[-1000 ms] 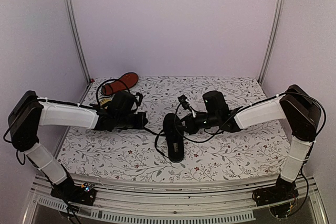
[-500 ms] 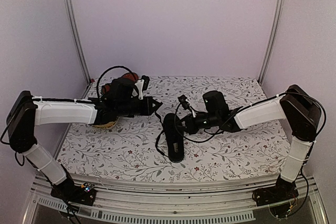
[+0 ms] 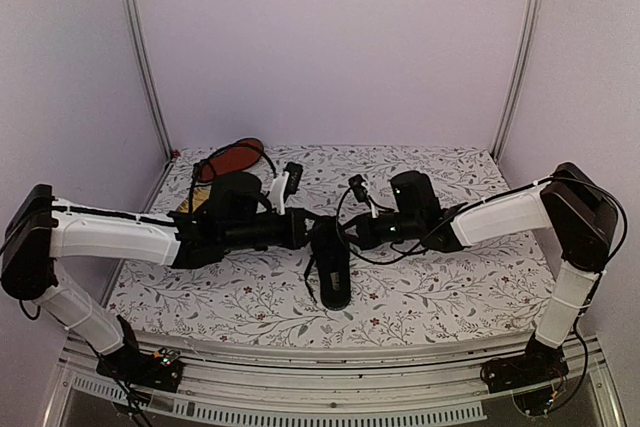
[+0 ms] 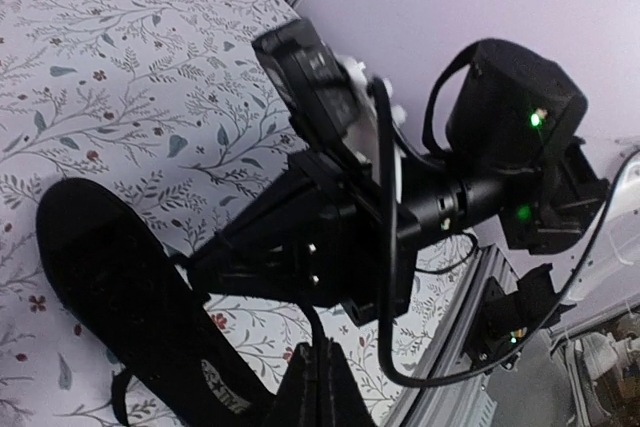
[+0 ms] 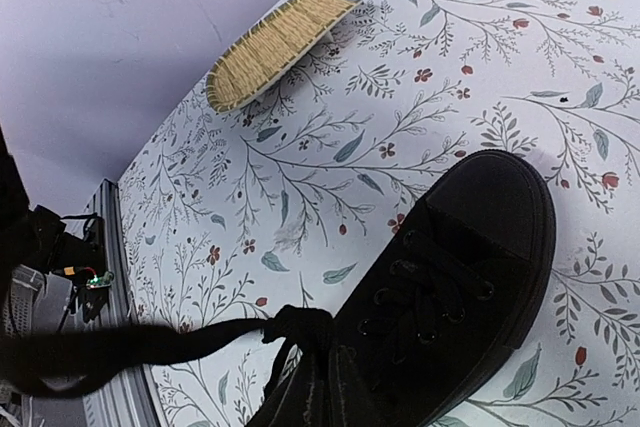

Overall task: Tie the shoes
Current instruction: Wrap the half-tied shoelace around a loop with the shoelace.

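Shoes: one black canvas shoe sat sole-down at mid-table on the floral tablecloth, with its long axis 12-to-6 in the top view. The other shoe lay sole-up with its reddish-orange sole showing, at the far-left corner. That put it roughly 10 o'clock from the first shoe and well apart from it.

The left gripper reached in from 9 o'clock and hung just over the 12 o'clock end of the black canvas shoe. It was clenched, its fingertips pressed together in the left wrist view. A thin strand ran down into the tips and looked pinched.

The right gripper came in from 3 o'clock to the same end of the shoe, so the two grippers sat near each other, nose to nose. It was also clenched. In the right wrist view a black lace stretched taut out to 9 o'clock from a bunched knot just above the closed tips. Strands dropped from the knot into the tips, so the lace looked gripped. The exact contact was too dark to confirm.

The shoe's toe cap and eyelet rows showed at 1 to 2 o'clock of those tips. A yellow woven mat lay at 12 o'clock in that view, near the sole-up shoe, and was mostly hidden behind the left arm from above. The right arm's wrist camera filled the middle of the left wrist view.
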Controlling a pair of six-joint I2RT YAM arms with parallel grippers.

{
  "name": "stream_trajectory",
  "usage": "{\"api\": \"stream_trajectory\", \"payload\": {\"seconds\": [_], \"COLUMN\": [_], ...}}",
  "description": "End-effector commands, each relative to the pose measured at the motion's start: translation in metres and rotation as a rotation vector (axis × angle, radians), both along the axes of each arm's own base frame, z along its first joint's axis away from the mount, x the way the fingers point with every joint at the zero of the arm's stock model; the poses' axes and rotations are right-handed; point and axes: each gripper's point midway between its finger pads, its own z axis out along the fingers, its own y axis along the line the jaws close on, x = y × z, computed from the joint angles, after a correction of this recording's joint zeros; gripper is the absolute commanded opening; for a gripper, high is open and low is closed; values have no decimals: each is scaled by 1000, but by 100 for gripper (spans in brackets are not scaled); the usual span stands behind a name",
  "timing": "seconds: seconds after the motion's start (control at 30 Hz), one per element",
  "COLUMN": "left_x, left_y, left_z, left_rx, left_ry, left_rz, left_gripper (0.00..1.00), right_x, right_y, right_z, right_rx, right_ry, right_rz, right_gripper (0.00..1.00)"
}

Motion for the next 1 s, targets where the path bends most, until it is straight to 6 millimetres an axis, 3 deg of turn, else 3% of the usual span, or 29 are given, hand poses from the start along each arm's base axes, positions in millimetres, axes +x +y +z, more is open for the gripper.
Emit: {"api": "stream_trajectory", "payload": {"seconds": [0.0,0.27,0.4,0.7,0.73,0.87,0.97], "left_x": [-34,-58,-53,-39,-39,-46,-52], "left_y": [-12,-33,-59,-91,-91,-79,-65], "left_z": [-13,-60,-68,-91,-93,-87,-79], "left_rx": [-50,39,52,150,161,171,176], "left_ry": [31,89,73,-26,-23,-47,-53], "left_rz": [-35,-125,-169,-173,-170,-164,-156], "left_gripper": [0,0,0,0,3,35,45], "right_x": [8,7,8,9,9,11,11], "right_y": [-2,1,1,0,0,-2,-2], "right_z": [19,16,15,12,13,15,16], "right_rx": [58,68,69,64,64,67,66], "right_ry": [10,35,41,44,44,38,32], "right_rz": [-22,-5,-9,-15,-15,-20,-22], "right_gripper": [2,2,2,2,2,2,2]}}
